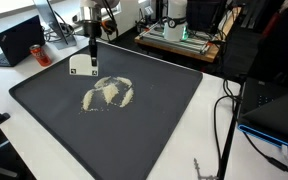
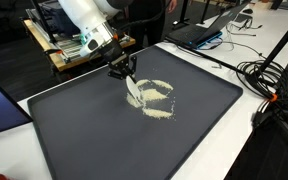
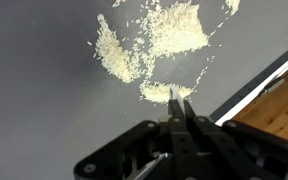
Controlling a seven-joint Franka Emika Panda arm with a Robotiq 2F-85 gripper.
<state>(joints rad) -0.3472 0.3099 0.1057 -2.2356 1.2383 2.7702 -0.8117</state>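
Observation:
A scattered pile of pale grains lies in a rough ring on a large dark mat. My gripper hangs over the mat's far edge, just beside the pile. It is shut on a flat white scraper that points down at the mat. In the wrist view the fingers are pressed together. The scraper's thin pale tip shows between them, held above the nearest clump of grains.
The mat's raised rim runs close beside the gripper, with a white table beyond. A laptop, a wooden shelf with equipment and loose black cables surround the mat.

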